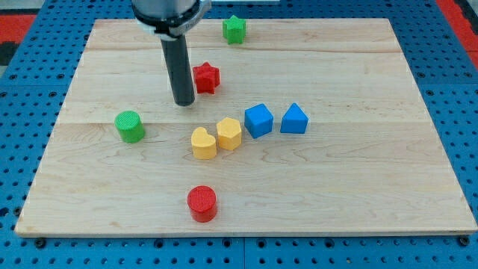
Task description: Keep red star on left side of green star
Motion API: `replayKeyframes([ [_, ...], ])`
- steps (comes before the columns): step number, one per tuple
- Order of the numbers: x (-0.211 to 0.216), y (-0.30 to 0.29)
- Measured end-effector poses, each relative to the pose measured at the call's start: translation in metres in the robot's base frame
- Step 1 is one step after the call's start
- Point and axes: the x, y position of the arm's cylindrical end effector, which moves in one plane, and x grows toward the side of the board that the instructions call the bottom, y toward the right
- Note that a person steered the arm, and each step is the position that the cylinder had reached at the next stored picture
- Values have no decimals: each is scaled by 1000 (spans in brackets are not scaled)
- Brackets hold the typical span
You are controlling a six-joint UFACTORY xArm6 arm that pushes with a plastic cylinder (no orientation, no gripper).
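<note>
The red star (206, 78) lies in the upper middle of the wooden board (358, 179). The green star (234, 29) lies near the board's top edge, above and slightly to the right of the red star. My tip (184, 102) rests on the board just left of and slightly below the red star, close to it. I cannot tell whether it touches the star.
A green cylinder (131, 126) stands at the left. Two yellow blocks (203, 143) (229, 134) and two blue blocks (258, 120) (294, 119) form a row in the middle. A red cylinder (202, 203) stands near the bottom edge.
</note>
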Motion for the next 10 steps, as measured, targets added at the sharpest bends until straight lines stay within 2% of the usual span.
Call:
replayKeyframes([
  [1,-1,45],
  [2,-37,53],
  [4,-60,11],
  [6,-118,13],
  [8,-62,-46],
  [10,-109,-39],
])
